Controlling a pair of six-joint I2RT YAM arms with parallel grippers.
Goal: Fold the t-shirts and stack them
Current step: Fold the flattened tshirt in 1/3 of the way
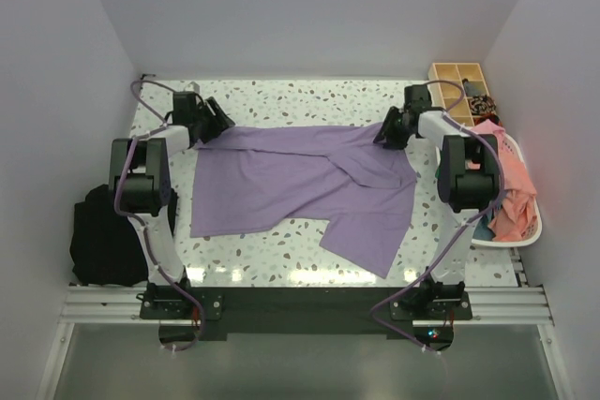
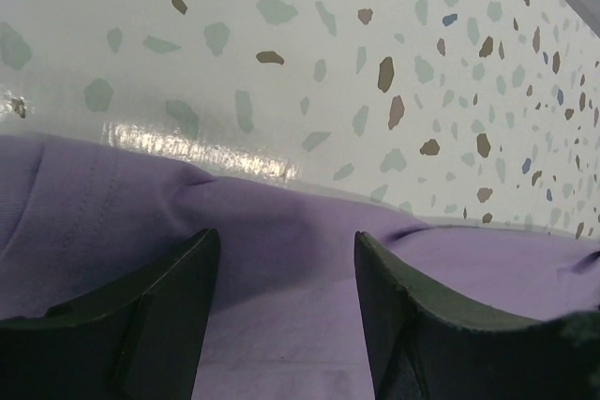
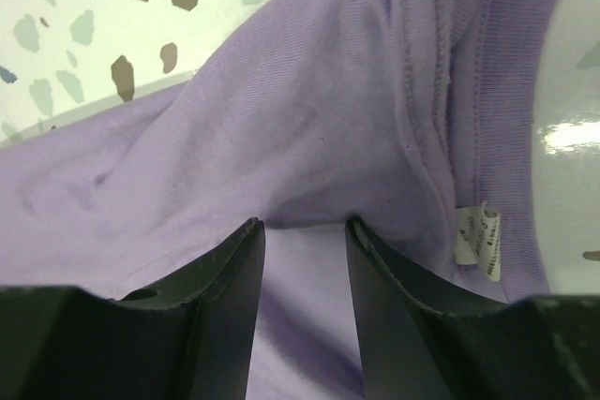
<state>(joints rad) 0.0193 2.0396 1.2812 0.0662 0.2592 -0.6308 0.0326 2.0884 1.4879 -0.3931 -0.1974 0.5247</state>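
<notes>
A lavender-purple t-shirt (image 1: 291, 185) lies spread on the speckled table (image 1: 300, 96), with its right part folded over and one flap hanging toward the front. My left gripper (image 1: 223, 124) is at the shirt's far left corner. In the left wrist view this gripper (image 2: 286, 234) is open, and the flat cloth (image 2: 94, 213) lies under and between its fingers. My right gripper (image 1: 382, 133) is at the far right edge, by the collar. Seen from the right wrist, that gripper (image 3: 303, 222) is open, its tips pressing into the cloth (image 3: 281, 110) beside the neck label (image 3: 478, 243).
A white basket (image 1: 531, 236) at the right edge holds a salmon-pink shirt (image 1: 514, 214), with a bit of teal cloth (image 1: 483, 229) below it. A wooden divided tray (image 1: 461, 77) stands at the back right. A black fabric bundle (image 1: 103, 236) lies on the table's left side.
</notes>
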